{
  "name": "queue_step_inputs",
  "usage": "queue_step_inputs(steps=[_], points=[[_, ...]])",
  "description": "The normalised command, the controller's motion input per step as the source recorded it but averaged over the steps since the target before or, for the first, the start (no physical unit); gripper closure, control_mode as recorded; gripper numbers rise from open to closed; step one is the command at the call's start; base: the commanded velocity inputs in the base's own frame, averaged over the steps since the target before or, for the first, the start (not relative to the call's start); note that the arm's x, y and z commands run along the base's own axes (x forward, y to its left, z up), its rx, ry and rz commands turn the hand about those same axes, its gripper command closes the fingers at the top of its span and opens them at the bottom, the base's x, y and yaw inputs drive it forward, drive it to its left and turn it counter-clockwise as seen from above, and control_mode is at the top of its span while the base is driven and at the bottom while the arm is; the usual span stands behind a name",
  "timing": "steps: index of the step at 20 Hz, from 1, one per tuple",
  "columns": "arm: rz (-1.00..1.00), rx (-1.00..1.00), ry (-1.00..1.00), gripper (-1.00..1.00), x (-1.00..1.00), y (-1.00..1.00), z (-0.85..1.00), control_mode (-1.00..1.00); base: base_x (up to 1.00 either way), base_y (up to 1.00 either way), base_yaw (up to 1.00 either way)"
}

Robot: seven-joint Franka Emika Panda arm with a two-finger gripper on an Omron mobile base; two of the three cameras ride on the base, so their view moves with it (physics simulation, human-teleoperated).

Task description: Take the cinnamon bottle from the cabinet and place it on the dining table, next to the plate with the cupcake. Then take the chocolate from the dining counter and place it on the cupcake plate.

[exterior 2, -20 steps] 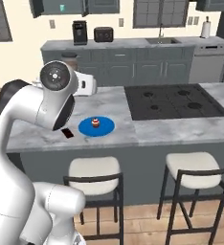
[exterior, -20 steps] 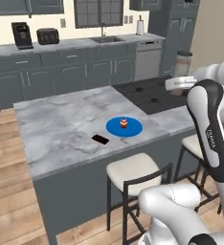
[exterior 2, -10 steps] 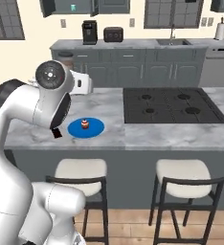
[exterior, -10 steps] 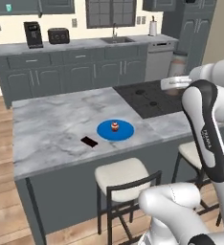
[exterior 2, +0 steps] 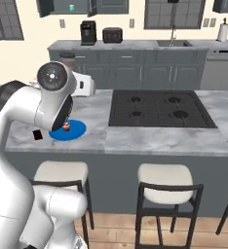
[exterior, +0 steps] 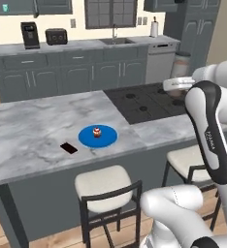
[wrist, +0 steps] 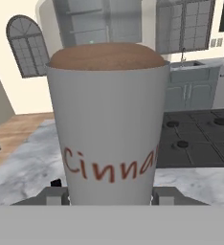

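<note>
Grey-veined white marble dining table [exterior: 33, 131] with black cooktop [exterior: 147, 101] spread across the frame's middle; dark grey cabinets and windows behind. Flat round bright blue plate [exterior: 108, 138] lay left of centre, carrying tiny brown cupcake [exterior: 97, 131], thin dark chocolate bar [exterior: 69, 147] just beside its lower left. White arm rose at right, bent over the table's right end. Gripper [wrist: 109, 194] clamped on opaque cinnamon bottle [wrist: 109, 119], brown top, red lettering on its side.

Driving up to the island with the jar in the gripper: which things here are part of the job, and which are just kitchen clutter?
Job:
- cinnamon bottle, held in the gripper
- plate
- cupcake
- chocolate
- dining table

Just around:
- stools
- coffee machine
- toaster
- paper towel roll
</note>
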Motion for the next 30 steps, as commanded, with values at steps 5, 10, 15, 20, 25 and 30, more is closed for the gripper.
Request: queue_step_inputs(steps=[5,10,15,20,25,30], points=[[0.0,0.0,0.0,1.0,0.0,0.0,0.0,1.0,0.41,-0.41,0.17],[0.0,0.0,0.0,1.0,0.0,0.0,0.0,1.0,0.57,-0.34,0.12],[0.0,0.0,0.0,1.0,0.0,0.0,0.0,1.0,0.63,-0.26,0.13],[0.0,0.0,0.0,1.0,0.0,0.0,0.0,1.0,0.64,-0.2,0.2],[0.0,0.0,0.0,1.0,0.0,0.0,0.0,1.0,0.27,-0.07,0.02],[0.0,0.0,0.0,1.0,0.0,0.0,0.0,1.0,0.0,0.0,0.0]])
